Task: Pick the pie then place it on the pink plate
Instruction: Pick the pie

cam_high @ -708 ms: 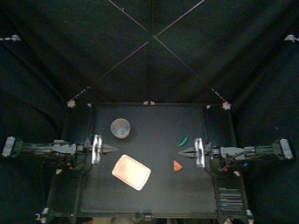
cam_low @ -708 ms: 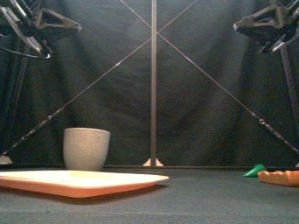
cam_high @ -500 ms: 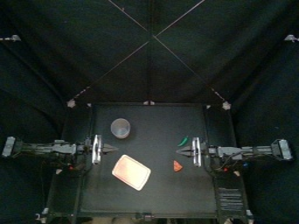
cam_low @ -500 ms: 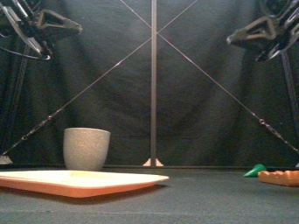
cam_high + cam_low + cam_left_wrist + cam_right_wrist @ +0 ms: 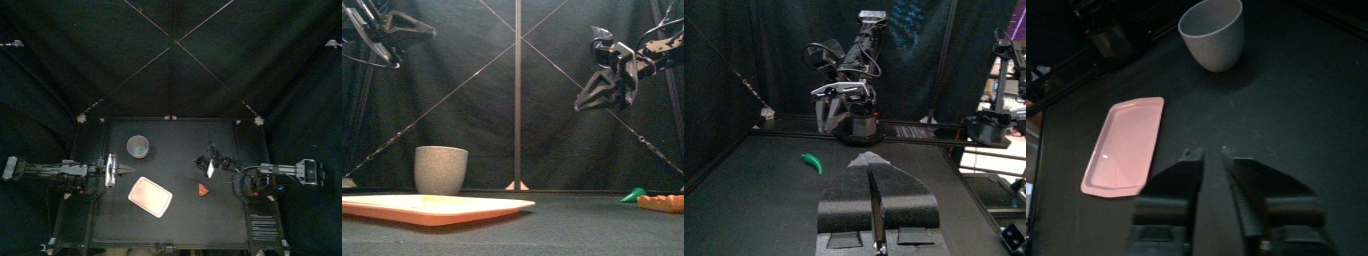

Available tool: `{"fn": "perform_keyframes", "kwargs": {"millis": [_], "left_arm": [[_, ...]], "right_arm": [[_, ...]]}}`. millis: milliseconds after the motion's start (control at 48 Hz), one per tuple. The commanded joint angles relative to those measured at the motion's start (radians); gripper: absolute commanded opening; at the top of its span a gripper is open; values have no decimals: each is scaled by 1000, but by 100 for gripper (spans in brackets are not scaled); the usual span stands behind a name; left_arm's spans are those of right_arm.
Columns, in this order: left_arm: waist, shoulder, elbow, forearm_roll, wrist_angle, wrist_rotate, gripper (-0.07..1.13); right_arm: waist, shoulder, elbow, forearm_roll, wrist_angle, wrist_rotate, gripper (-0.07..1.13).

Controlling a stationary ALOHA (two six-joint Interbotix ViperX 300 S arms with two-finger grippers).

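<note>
Above the right half of the table [image 5: 187, 220], the right hand [image 5: 1212, 152], open and empty, hangs clear of the pie [image 5: 202, 188], which lies on the table near the pink plate [image 5: 151, 196]; the step appears to be the reach, and next it must descend and grip.

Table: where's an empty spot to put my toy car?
Free: the front strip of the black table, before the flat pink tray and orange pie slice; also the middle, between the tall grey cup and green toy. Crowded: the right side, where the right tool hangs above those toys.
</note>
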Motion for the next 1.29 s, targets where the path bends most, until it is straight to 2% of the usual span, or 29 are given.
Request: {"fn": "perform_keyframes", "kwargs": {"millis": [21,167,292,417,542,667,812,958,1125,1292], "left_arm": [[5,5,-28,5,-11,2,3],[12,6,-26,5,-9,2,3],[18,6,-25,5,-11,2,3],[18,5,-23,6,-11,2,3],[23,5,-23,5,-11,2,3],[29,5,-23,6,-11,2,3],[31,5,-20,6,-9,2,3],[31,5,-9,6,-11,2,3],[32,5,3,5,-9,2,3],[32,5,8,3,-9,2,3]], "right_arm": [[-3,-2,-29,14,5,5,110],[-3,-3,-23,60,40,17,104],[21,-2,-28,112,183,57,101],[35,-2,-28,161,400,109,100],[37,2,-31,158,615,190,100],[63,12,-26,147,698,327,100],[127,35,-34,25,784,540,100],[219,64,-61,-127,864,816,100],[348,112,-114,-344,838,1085,100],[413,213,-152,-494,836,1276,100]]}}
